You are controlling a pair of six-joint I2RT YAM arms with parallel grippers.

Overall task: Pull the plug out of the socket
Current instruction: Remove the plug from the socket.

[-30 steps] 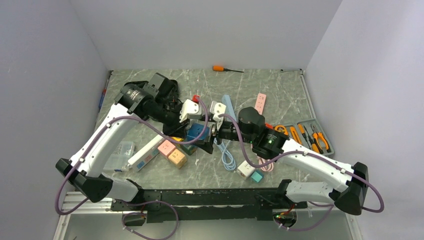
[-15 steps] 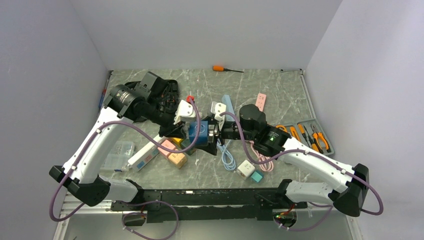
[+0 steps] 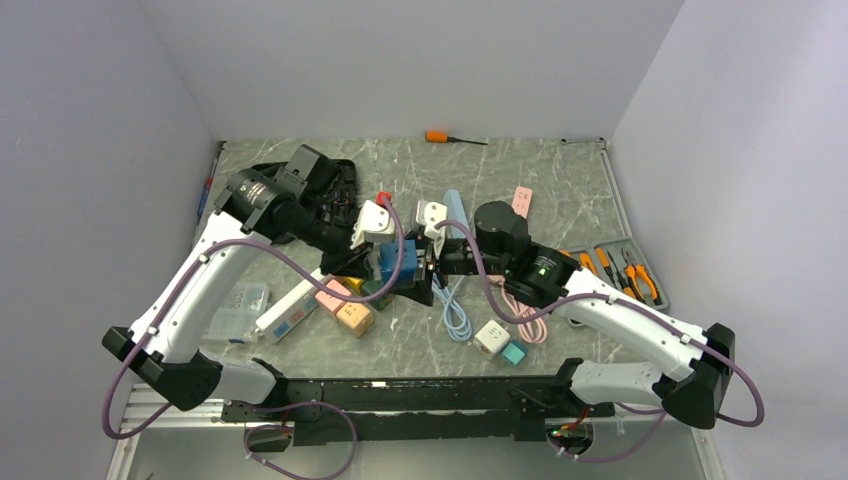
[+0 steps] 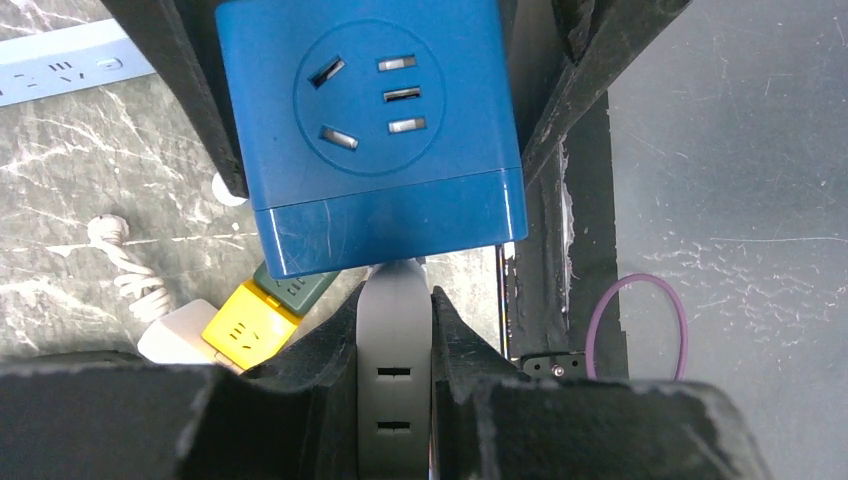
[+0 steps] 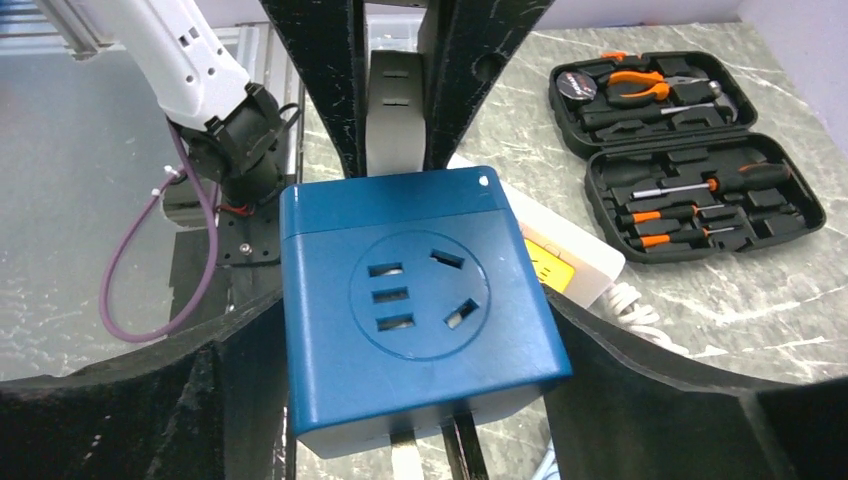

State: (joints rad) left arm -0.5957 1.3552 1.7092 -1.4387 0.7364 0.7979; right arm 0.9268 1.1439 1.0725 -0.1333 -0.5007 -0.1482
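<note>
Holding the grey plug (image 4: pixel 394 340) clamped, the left fingers (image 4: pixel 320 350) carry the blue socket cube (image 4: pixel 370 110) above the surface (image 4: pixel 60 200), with the plug seated in the cube. The right fingers (image 5: pixel 230 360) stand wide, flanking the cube's sides; whether they grip it cannot be told.

a blue plastic cube socket (image 5: pixel 420 300) gleams smooth and glossy, the grey plastic plug (image 4: pixel 395 330) in its side matt by contrast. the black fingers (image 4: pixel 325 360) of the left gripper (image 4: pixel 396 295) look matt, scuffed and scratched. below, a grey marble-patterned tabletop (image 4: pixel 80 150) lies smooth; a purple cable (image 4: pixel 640 277) shows a soft sheen.
</note>
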